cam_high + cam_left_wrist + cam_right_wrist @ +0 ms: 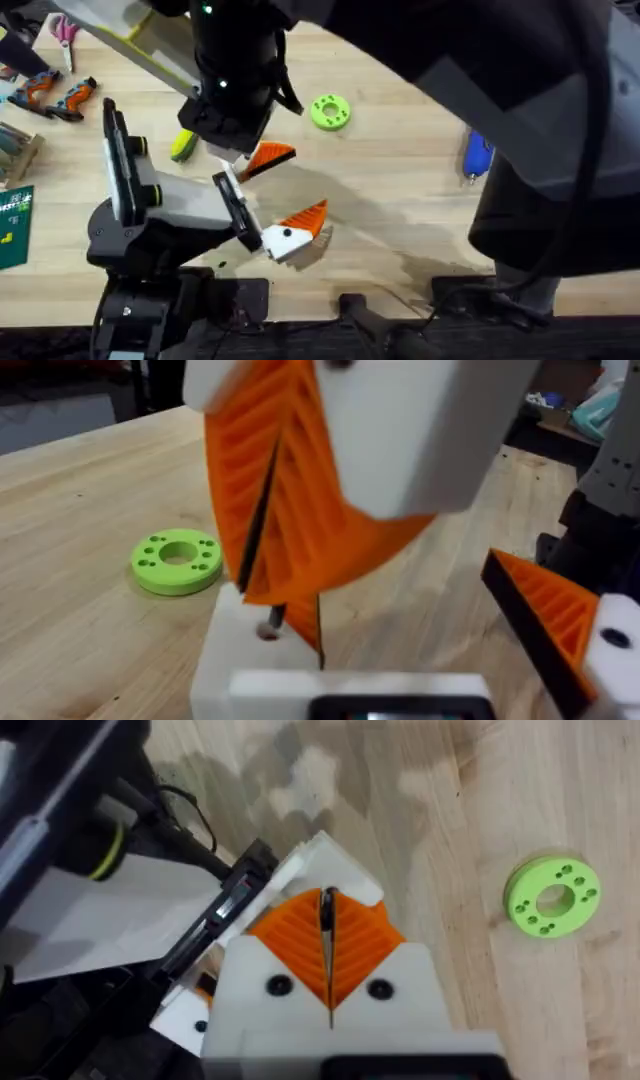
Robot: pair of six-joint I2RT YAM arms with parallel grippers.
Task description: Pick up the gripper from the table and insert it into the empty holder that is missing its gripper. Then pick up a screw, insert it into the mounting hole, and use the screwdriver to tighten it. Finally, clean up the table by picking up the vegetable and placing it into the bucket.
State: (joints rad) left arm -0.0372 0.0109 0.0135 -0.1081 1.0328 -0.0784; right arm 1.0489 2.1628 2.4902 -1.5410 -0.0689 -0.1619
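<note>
My right gripper [262, 163] reaches across the table, its orange pads [360, 945] shut on a thin dark screw [268, 560]. The screw's tip sits at the mounting hole [270, 632] of the white holder [245, 655], which is one finger of my left gripper [290, 232]. The left gripper [430, 660] is open, and its other finger carries an orange tip [555, 615]. An orange strip [310, 622] lies against the holder's inner side; I cannot tell whether it is the loose gripper. On the table lie the yellow-green vegetable [182, 147] and the blue screwdriver [477, 155]. The bucket is out of view.
A flat green ring [330, 112] lies beyond the grippers, seen also from the left wrist [177, 560]. Orange-and-black hand tools [60, 95] and scissors [65, 30] lie at the far left. Bare wood stretches between the ring and the screwdriver.
</note>
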